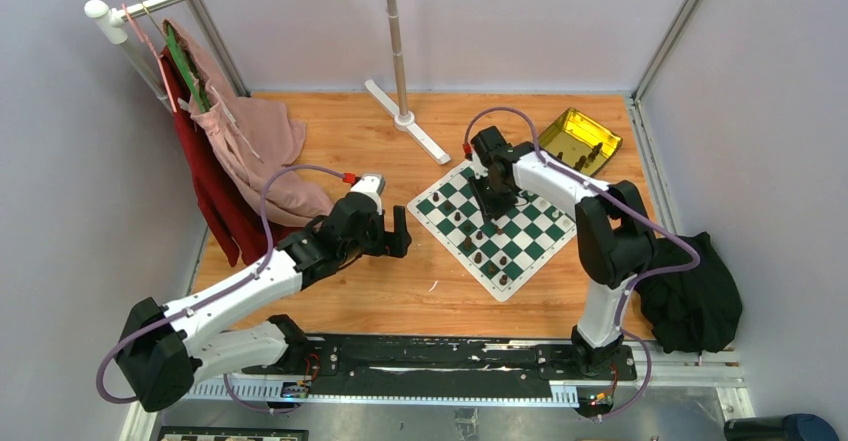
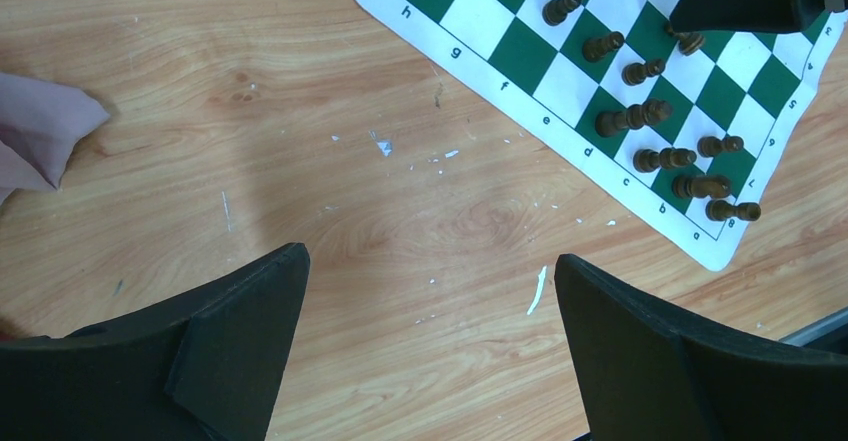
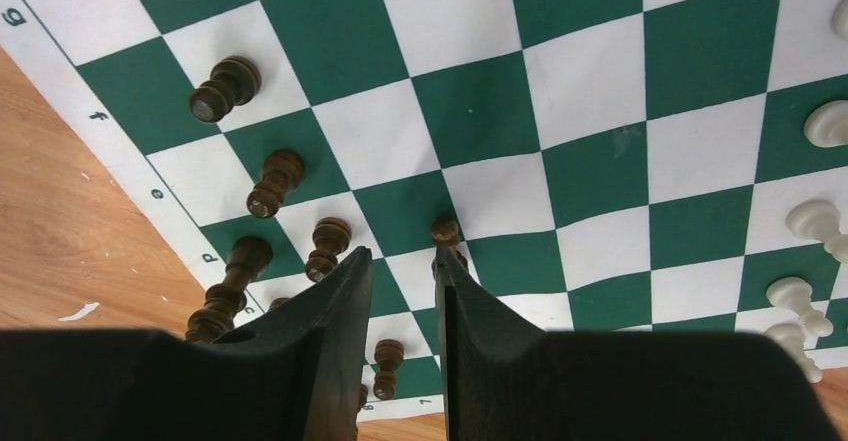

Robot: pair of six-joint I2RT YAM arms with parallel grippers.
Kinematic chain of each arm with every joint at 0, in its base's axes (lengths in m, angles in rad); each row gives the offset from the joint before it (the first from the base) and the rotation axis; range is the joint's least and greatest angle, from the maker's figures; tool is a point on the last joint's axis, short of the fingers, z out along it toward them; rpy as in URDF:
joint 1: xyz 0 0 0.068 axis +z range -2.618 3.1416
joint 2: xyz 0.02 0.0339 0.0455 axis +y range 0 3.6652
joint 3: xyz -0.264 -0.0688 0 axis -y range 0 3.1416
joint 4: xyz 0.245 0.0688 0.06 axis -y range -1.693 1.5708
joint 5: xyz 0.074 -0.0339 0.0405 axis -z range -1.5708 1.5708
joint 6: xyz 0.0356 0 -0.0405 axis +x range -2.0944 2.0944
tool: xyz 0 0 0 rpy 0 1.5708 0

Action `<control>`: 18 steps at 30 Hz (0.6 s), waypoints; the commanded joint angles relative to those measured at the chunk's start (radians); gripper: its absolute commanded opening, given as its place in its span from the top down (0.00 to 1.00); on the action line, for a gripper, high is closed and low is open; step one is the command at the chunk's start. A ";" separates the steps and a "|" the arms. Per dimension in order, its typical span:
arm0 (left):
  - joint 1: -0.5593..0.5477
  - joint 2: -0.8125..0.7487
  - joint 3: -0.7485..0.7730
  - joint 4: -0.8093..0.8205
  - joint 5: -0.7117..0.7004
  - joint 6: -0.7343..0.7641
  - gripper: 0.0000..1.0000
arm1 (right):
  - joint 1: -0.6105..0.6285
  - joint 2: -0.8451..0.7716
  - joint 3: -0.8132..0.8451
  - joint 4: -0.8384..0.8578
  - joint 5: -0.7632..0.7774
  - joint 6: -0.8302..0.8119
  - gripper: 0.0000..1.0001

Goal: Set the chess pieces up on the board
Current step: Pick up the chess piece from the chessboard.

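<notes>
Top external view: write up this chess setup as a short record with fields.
board: green-and-white mat on wooden table
dark pieces: along the edge facing the left arm
white pieces: along the opposite edge
left gripper: open, empty, over bare wood beside board
right gripper: over board, jaws narrowly apart, nothing between; dark pawn just past one fingertip
gold tin: beyond board's far right edge

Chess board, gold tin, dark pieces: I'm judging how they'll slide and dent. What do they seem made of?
Board: thin printed mat, likely vinyl or paper, matte; lies flat with printed letters. Gold tin: probably metal, glossy; mirror-like glints. Dark pieces: wood or plastic, unclear; brown with slight sheen.
</notes>
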 commanded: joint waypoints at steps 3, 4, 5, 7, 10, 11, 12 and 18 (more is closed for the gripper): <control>-0.007 0.019 0.019 0.010 -0.014 0.007 0.00 | -0.029 0.023 0.014 -0.040 0.002 -0.025 0.66; -0.007 0.024 0.019 0.011 -0.014 0.008 0.00 | -0.032 0.028 0.014 -0.040 0.002 -0.026 0.66; -0.007 0.027 0.020 0.012 -0.013 0.008 0.00 | -0.034 0.029 0.014 -0.038 0.002 -0.027 0.66; -0.007 0.033 0.021 0.017 -0.012 0.008 0.00 | -0.037 0.037 0.014 -0.036 0.001 -0.028 0.66; -0.007 0.043 0.023 0.020 -0.011 0.008 0.00 | -0.042 0.048 0.015 -0.035 -0.002 -0.031 0.66; -0.007 0.046 0.023 0.022 -0.011 0.008 0.00 | -0.043 0.050 0.015 -0.035 -0.002 -0.033 0.66; -0.007 0.048 0.025 0.024 -0.011 0.009 0.00 | -0.044 0.052 0.015 -0.035 0.000 -0.032 0.66; -0.007 0.061 0.025 0.031 -0.010 0.008 0.00 | -0.055 0.065 0.009 -0.026 -0.005 -0.036 0.67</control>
